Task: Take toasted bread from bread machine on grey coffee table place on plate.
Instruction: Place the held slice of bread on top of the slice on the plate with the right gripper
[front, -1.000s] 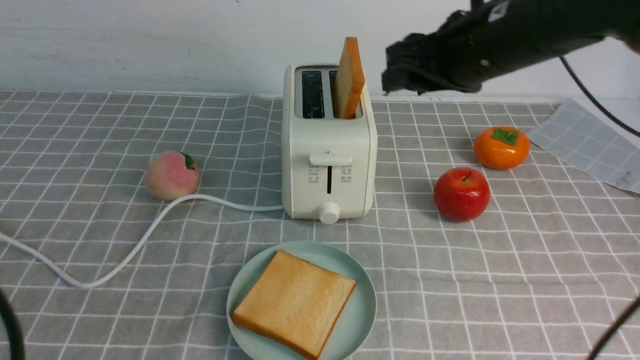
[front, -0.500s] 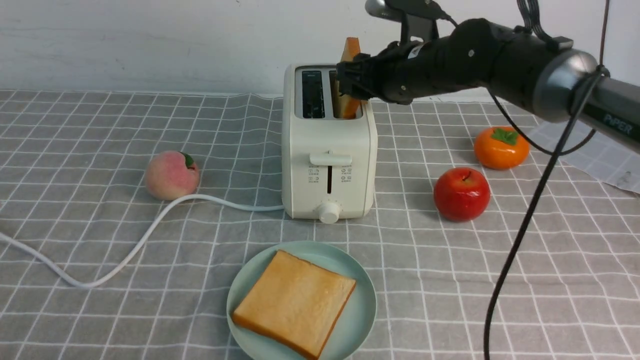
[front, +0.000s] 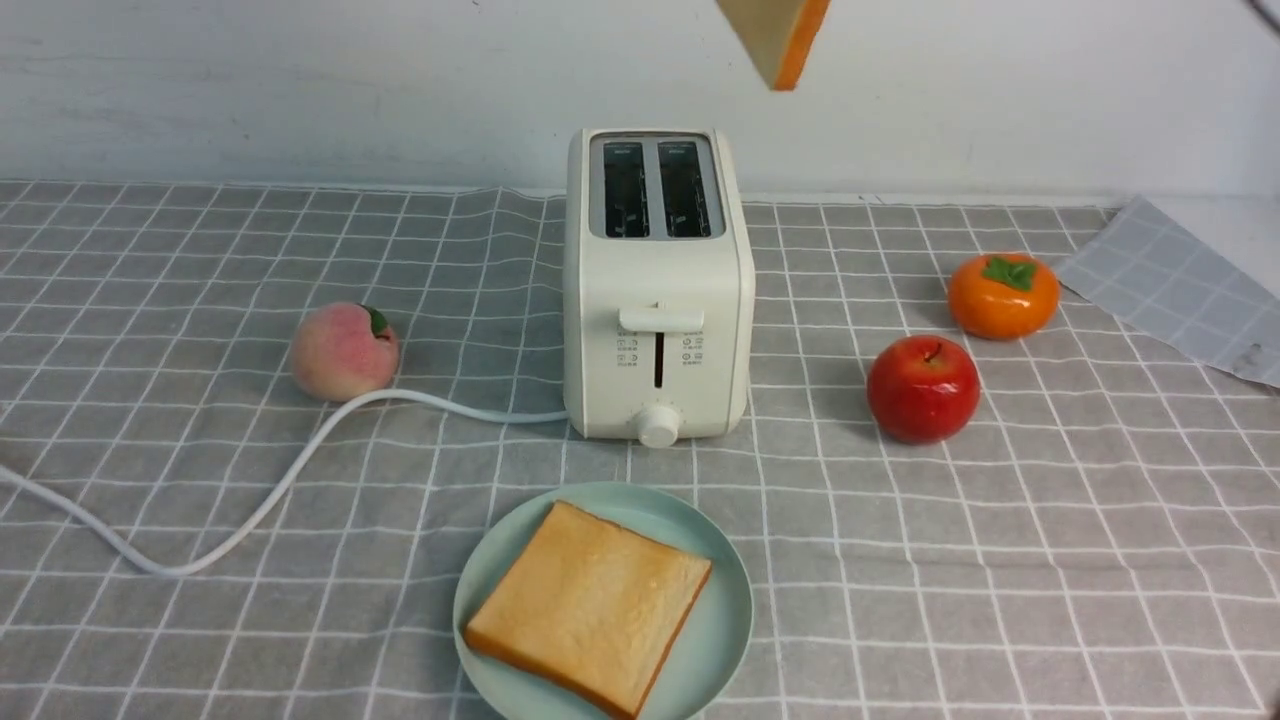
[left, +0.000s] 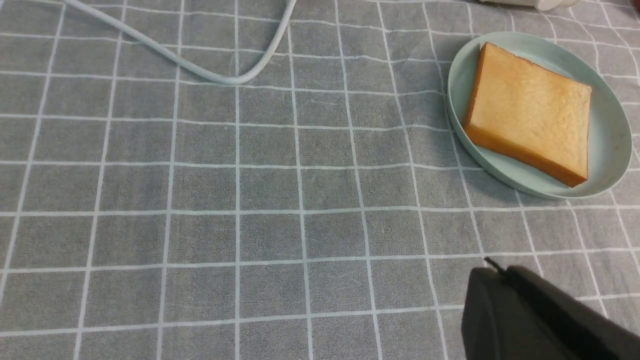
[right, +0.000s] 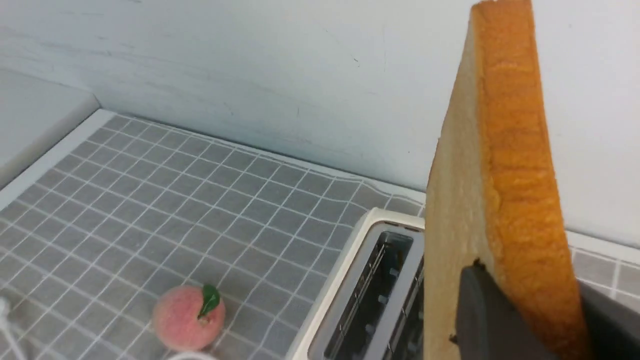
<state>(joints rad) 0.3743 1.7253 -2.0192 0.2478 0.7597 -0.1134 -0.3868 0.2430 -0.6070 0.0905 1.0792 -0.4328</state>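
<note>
- The right hand is pinched on a slice of toast. One dark finger sits on each flat side of it.
- The grip is near one edge only. Most of the slice sticks out past the fingers.
- The toaster is right below this hand, and both of its slots are empty.
- The plate is far below the hand and nearer to the robot. It sits in front of the toaster on the tabletop.
- Another slice lies flat on the plate and covers most of it.
- The left hand is closed, and I see nothing in it. It is well above the tabletop, near the plate.
- I think the next job is to carry the held slice down to the plate.
- The slice could slip out, because the hold is small and toast is crumbly. A fast swing would make that worse.
- If it falls now, it may hit the toaster or drop back into a slot.
- There is little bare plate left. The new slice may land half on the rim and slide off onto the tabletop.
- If the hand lets go too high, the toast could bounce or knock the other slice.
- The red apple is below the hand and off to its right. A wide sweep could bump it.
</note>
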